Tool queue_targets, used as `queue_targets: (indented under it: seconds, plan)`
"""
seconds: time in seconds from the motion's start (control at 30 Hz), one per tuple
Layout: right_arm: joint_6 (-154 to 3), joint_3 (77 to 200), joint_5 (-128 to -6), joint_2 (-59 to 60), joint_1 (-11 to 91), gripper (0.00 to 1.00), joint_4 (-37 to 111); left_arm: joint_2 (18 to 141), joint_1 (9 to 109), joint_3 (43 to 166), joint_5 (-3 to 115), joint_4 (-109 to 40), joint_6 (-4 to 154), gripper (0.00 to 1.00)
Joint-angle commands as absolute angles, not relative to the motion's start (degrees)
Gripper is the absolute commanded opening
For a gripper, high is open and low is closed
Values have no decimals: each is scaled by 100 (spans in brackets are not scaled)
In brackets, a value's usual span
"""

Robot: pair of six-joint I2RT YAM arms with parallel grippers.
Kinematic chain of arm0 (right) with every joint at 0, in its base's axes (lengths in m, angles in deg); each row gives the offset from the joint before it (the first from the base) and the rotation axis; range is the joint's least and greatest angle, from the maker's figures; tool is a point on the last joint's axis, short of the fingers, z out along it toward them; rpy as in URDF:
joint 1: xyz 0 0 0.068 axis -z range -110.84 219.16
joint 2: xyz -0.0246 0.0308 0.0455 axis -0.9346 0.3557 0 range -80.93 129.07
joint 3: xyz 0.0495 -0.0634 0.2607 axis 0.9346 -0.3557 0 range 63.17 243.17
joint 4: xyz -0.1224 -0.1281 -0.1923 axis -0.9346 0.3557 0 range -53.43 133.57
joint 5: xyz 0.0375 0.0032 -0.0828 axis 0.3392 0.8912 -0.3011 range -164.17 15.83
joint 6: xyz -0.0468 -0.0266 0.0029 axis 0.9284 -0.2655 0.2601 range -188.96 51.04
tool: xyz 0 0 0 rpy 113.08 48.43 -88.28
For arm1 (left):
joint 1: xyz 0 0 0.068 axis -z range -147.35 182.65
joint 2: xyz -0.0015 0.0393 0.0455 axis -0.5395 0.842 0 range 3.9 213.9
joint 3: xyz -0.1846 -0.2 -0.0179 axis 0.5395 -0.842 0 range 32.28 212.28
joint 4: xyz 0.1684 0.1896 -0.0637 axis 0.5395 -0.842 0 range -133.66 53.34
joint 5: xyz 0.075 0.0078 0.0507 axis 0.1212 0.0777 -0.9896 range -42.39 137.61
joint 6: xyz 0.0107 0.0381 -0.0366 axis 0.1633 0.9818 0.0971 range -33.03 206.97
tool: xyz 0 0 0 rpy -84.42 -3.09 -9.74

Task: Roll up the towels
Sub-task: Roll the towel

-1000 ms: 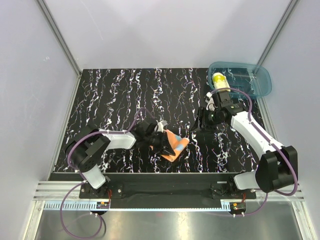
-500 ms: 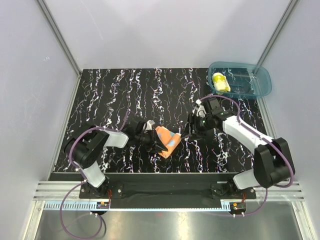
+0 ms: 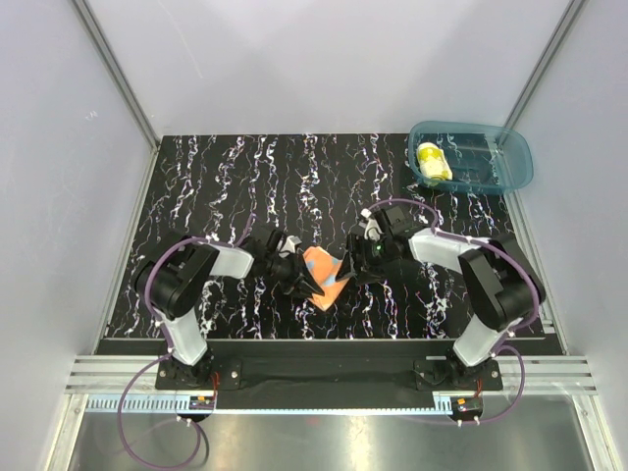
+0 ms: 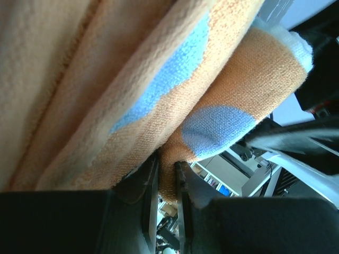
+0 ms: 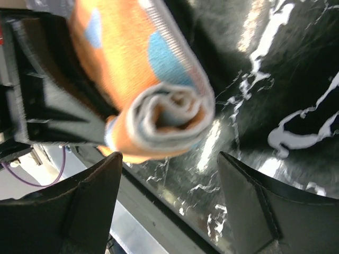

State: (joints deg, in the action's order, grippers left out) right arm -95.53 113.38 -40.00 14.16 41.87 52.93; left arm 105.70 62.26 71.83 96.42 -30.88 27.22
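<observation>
- Black marbled desk [image 3: 226,177] carries the work.
- Left pincer [image 3: 297,279] is clenched on the orange towel [image 3: 327,272], probably to steady the roll; its wrist view shows cloth nipped between the jaws.
- Right pincer [image 3: 361,260] stands released just beside it; only its wrist view shows the roll's spiral end.
- Yellow towel [image 3: 432,160] lies in the teal bin [image 3: 510,169], far right.

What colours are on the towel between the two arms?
Orange towel with light-blue patches and some white; left wrist view shows it best.
</observation>
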Motion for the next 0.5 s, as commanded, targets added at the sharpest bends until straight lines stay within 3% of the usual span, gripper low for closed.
queue_targets:
  seconds: [0.0,0.27,0.47]
  plan:
    - [-9471,11423,-3805,1688,4121,79,4809,10726,6148,7359,9682,-3490,3010,4]
    - [-9506,11423,-3691,2242,4113,74,4396,10919,6122,7482,9779,-3605,3177,8]
    - [-9541,11476,-3673,2506,4112,63,4255,10963,6113,7561,9832,-3649,3221,11]
